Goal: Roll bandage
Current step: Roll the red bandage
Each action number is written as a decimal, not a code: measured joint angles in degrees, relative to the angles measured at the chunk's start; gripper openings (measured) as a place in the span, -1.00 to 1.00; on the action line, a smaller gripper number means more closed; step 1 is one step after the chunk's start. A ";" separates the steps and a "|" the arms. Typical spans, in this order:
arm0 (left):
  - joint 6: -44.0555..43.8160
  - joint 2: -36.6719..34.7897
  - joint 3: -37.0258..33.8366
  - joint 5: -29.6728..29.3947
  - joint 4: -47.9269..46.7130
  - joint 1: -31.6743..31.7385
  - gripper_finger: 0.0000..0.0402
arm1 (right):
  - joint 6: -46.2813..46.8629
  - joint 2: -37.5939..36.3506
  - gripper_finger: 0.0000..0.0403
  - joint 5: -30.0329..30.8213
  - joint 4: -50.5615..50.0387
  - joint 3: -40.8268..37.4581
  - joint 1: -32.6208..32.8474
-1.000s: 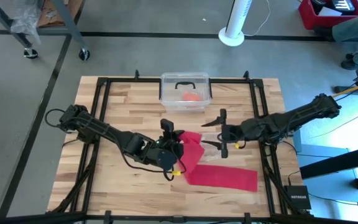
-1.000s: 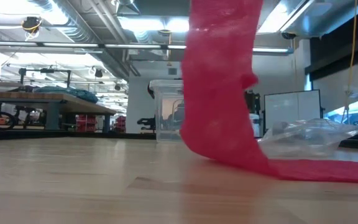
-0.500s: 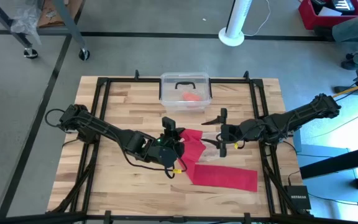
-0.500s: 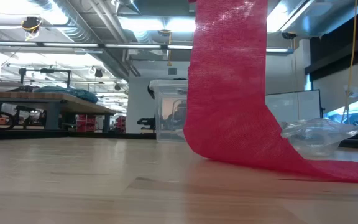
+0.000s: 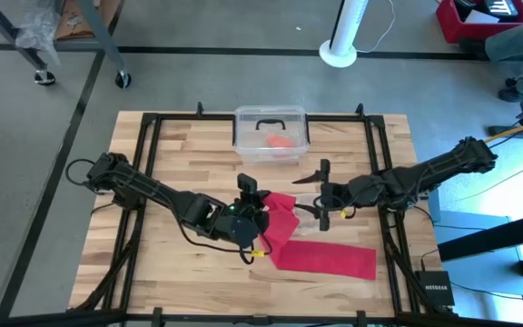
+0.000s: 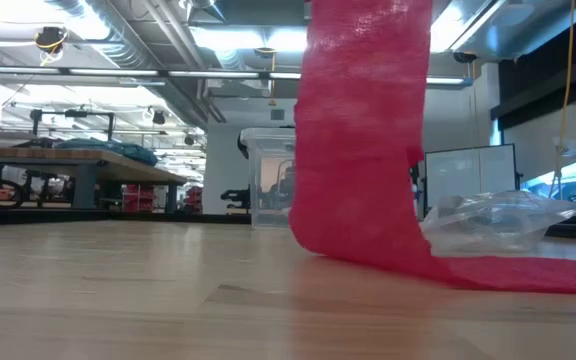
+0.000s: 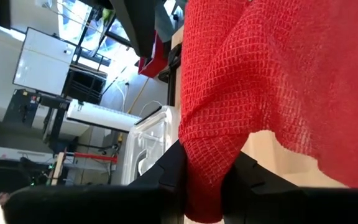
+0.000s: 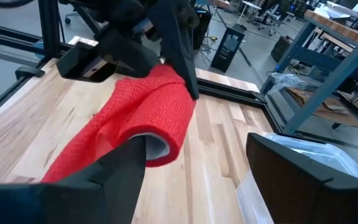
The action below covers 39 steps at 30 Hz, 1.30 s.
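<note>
The bandage (image 5: 323,258), a long red mesh band, lies with one stretch flat on the wood near the table's front. Its other end (image 8: 157,102) is lifted and curled over, showing a pale inner face. My left gripper (image 5: 263,214) is shut on that lifted end at mid-table. In the low view the band (image 6: 358,150) hangs from above and bends onto the table. My right gripper (image 5: 310,193) stands open just right of the lifted end. Its fingers (image 8: 114,174) are apart and hold nothing. My left gripper pinches the bunched cloth of the bandage's lifted end (image 7: 202,163) between its two fingers (image 7: 166,177). The fingers point toward the table's right, slanting slightly down. The band hangs slack below the hold, and its lower stretch (image 6: 528,272) lies on the table.
A clear lidded box (image 5: 271,127) with a black handle stands at the far middle, an orange-red lump (image 5: 280,142) inside it. A crinkly clear plastic bag (image 6: 498,225) lies on the table beside the bandage, under my right gripper. A black frame edges the wooden top.
The hanging stretch of the bandage has swayed and turned a little, showing wider in the low view, and its bend on the table has shifted slightly. Both grippers have kept their places.
</note>
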 joint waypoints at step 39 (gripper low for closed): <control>-42.47 0.19 8.48 0.41 -11.83 -15.90 0.06 | 0.09 1.41 -0.97 21.64 0.97 9.27 17.83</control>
